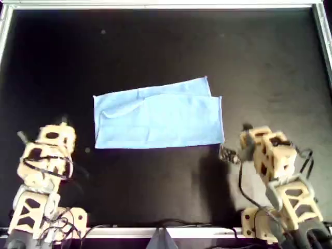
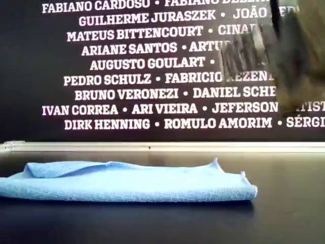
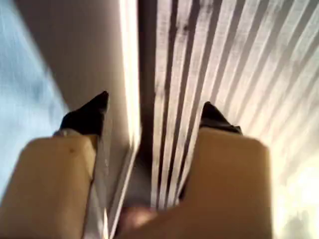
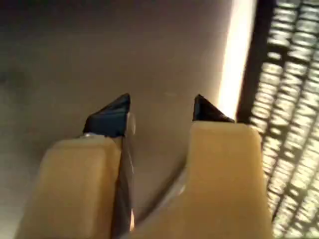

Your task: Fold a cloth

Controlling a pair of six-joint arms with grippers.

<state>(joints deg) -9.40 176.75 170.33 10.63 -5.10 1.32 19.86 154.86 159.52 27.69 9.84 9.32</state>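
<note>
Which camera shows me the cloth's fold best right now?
The overhead view: the whole cloth shows, folded, its layers misaligned. The exterior view gives only a low side profile; the left wrist view catches a blurred blue patch; the right wrist view shows none.

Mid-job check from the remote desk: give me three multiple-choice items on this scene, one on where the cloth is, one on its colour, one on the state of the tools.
1. Where does the cloth lie in the overhead view?
A. Near the middle of the black table, between the two arms
B. Against the far rail
C. Draped over an arm

2. What colour is the cloth?
A. White
B. Light blue
C. Red

3. What state are the left tool and right tool in?
A. Both shut on the cloth
B. One open, one gripping cloth
C. Both open, holding nothing

Key: 1 A, it sits centrally, an arm at each side. 2 B, plain light blue in both scene views. 3 C, each wrist view shows parted tips with nothing between.
</note>
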